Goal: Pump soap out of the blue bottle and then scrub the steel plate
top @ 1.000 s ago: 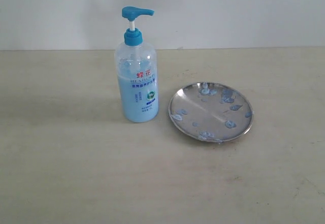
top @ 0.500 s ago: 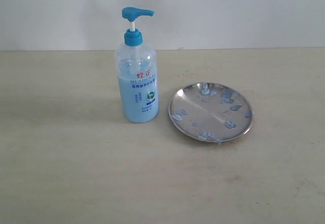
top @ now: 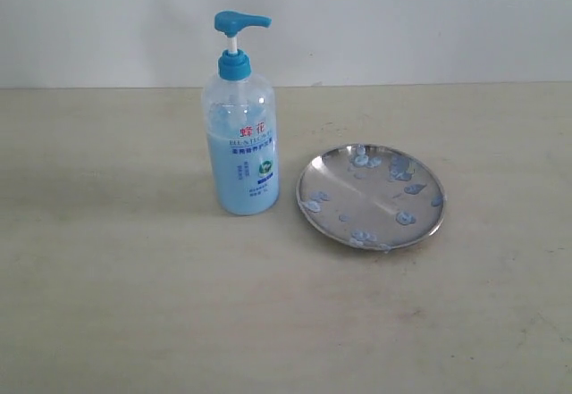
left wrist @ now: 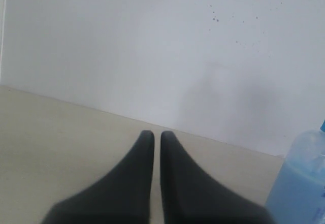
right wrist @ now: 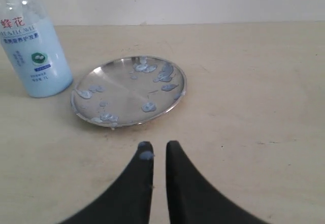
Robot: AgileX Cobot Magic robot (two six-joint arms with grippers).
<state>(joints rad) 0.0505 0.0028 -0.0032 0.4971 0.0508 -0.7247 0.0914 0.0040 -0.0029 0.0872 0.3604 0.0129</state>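
Nothing has shifted in the exterior view over the last second: bottle and plate sit where they were. The blue bottle point(top: 242, 144) stands upright on the pale table point(top: 134, 305), its pump head point(top: 239, 22) raised and its spout pointing toward the plate's side. Light blue soap point(top: 239, 184) fills much of it. The steel plate point(top: 368, 194) lies flat just beside the bottle, not touching it, with bluish blobs point(top: 405, 218) scattered mostly near its rim. The right gripper point(right wrist: 159, 147) hovers near the plate on the side away from the bottle, fingers almost together with a narrow slit, holding nothing; a pale blob point(right wrist: 145, 156) sits on one fingertip. The left gripper point(left wrist: 157, 135) is beside the bottle, fingers nearly touching, empty, facing the white wall point(left wrist: 152, 46).
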